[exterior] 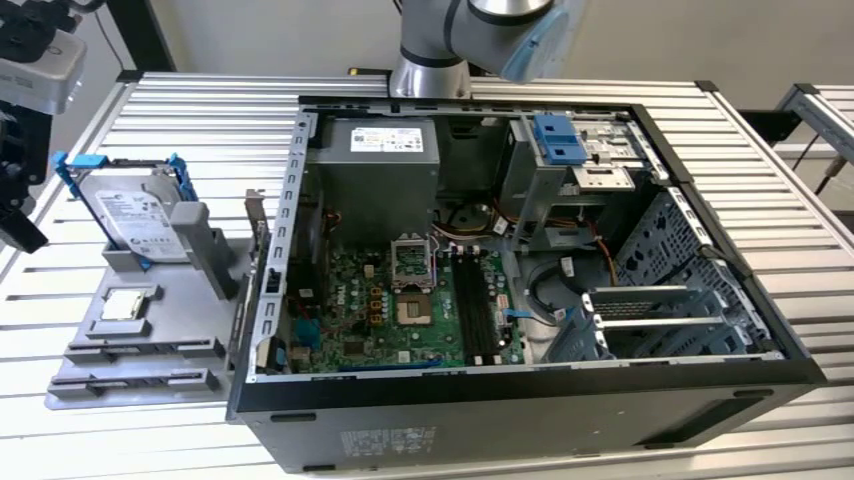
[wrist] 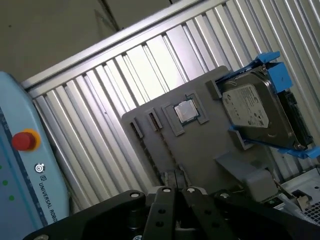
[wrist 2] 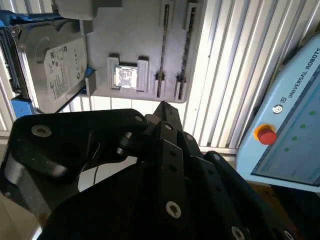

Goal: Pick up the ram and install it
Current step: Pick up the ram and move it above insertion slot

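One arm over the tray, jaws together on nothing.
My gripper pointed down at the tray beside the open case. Far as I could tell, the ram was the thin dark strip on edge in a tray slot, clear of the jaws, processor just beside it. Bare slatted table lay past the tray's edge.

Table was ribbed aluminium, silver, grooves running across the exterior view. Plain grey wall stood behind it. A second slatted frame sat at the exterior view's right, a gap between the two. In both wrist views hard light glared off the table.
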{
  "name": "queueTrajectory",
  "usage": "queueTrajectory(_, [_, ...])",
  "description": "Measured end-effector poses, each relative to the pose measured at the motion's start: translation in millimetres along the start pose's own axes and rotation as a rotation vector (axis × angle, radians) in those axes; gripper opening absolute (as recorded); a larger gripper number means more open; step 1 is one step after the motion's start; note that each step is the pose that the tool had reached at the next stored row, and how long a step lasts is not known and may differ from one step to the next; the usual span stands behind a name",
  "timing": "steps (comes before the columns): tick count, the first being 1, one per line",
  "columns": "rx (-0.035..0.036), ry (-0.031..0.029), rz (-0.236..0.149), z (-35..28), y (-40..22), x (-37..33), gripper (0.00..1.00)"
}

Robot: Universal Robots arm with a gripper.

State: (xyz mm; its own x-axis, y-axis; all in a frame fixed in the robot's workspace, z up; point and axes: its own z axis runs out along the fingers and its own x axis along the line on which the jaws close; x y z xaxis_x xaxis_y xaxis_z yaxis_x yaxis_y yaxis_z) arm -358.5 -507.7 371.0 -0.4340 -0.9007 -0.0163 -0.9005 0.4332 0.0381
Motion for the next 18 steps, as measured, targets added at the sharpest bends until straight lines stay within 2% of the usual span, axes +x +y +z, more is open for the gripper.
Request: queueTrajectory(18, [-0.0035,0.0124,-0.313,-0.1,0.0,0.0,0.0])
